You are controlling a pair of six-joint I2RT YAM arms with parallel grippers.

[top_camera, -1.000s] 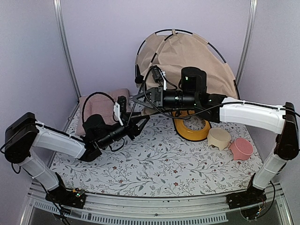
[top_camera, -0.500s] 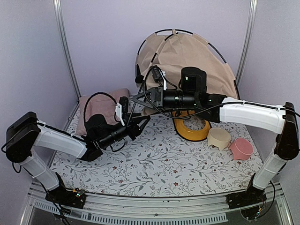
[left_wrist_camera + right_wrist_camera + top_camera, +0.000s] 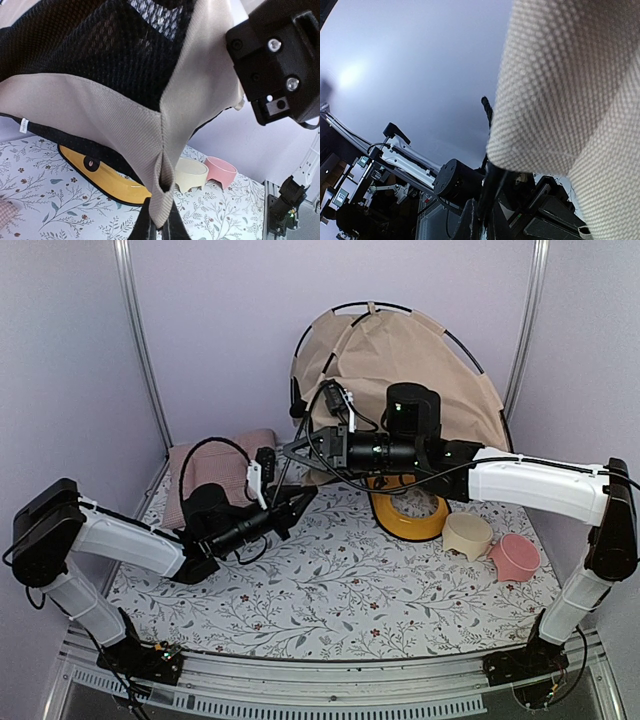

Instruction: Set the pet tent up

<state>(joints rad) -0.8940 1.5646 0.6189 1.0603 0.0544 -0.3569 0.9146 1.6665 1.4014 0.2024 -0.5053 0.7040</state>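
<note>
Left gripper, clenched on the stitched lower corner of the pet tent; right gripper, clamped on a thin black pole at the fabric's edge. The tent rises flattened behind the yellow bowl stand. Judged light: limp woven cloth, springy poles that resist bending. Stitched corners and pole ends offer the surest hold; bare fabric would likely slip.

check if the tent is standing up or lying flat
Half raised: the tent leans back toward the rear wall, its lower edge pinched by the left gripper and right gripper.
</note>
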